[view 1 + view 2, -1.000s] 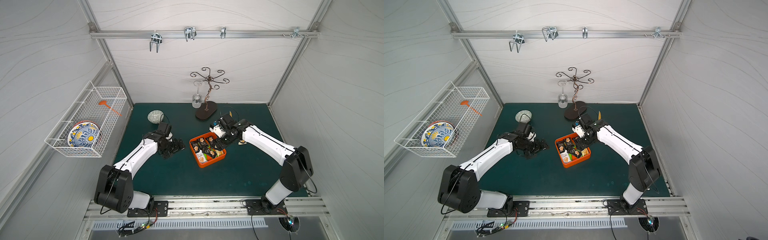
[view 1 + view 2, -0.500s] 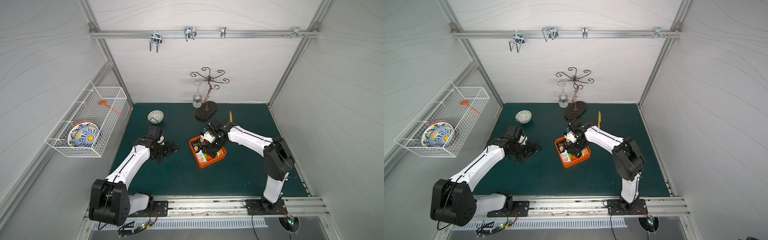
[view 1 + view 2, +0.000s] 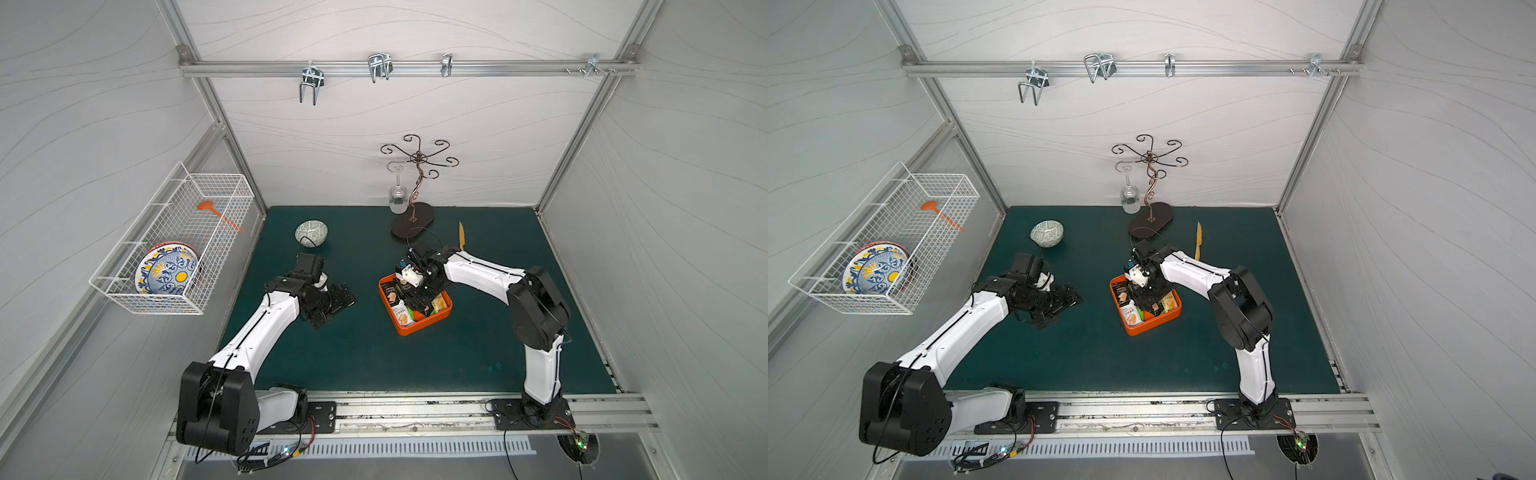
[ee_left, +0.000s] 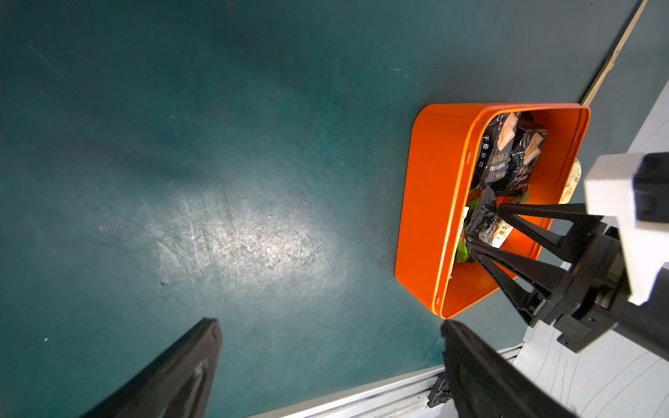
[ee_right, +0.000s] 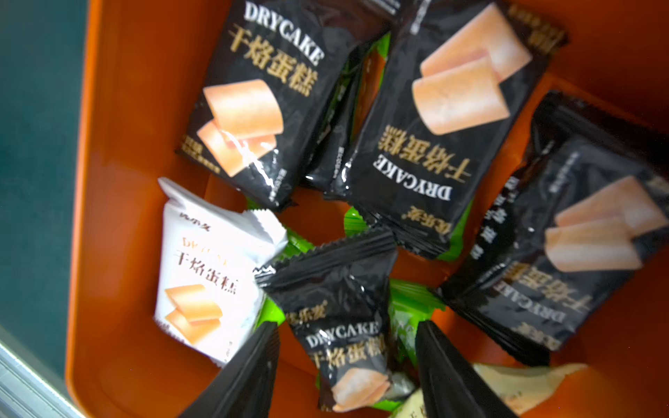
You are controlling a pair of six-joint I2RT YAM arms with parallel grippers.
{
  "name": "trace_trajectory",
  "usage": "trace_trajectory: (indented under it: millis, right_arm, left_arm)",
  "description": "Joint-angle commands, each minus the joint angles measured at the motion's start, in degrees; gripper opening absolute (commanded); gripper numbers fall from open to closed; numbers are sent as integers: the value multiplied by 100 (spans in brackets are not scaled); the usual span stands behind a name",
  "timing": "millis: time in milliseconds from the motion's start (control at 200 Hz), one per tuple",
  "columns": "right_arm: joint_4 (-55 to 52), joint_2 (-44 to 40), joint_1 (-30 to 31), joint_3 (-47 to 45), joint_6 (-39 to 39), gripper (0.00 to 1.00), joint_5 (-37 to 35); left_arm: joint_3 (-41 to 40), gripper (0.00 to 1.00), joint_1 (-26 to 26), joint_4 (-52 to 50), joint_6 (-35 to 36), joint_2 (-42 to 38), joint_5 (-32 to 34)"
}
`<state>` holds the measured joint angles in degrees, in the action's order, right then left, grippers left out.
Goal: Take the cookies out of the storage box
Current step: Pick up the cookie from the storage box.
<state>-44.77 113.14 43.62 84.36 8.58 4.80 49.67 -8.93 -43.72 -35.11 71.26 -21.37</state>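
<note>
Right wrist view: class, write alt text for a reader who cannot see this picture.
The right gripper hangs open inside the orange storage box, its two black fingers either side of a black cookie packet. Around it lie more black packets, a white packet and green ones underneath; the black and white wrappers show tan biscuits.

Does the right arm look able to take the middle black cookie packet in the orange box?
Probably yes: the open right tool straddles that black packet inside the storage box, and nothing lies over it.
</note>
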Motion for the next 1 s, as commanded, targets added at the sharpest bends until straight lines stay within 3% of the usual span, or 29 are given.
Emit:
trace_trajectory:
  millis: [0, 155, 385, 995]
  right_arm:
    - [87, 112, 77, -50, 48, 65, -62]
    - [69, 197, 95, -16, 54, 61, -212]
    - [71, 236, 112, -33, 9, 38, -293]
    - [-170, -148, -22, 283, -438, 27, 321]
  left_arm:
    - [108, 99, 16, -65, 81, -114, 93]
    - [131, 99, 14, -100, 101, -122, 97]
    - [200, 99, 19, -101, 127, -60, 71]
    - [461, 99, 20, -66, 248, 218, 8]
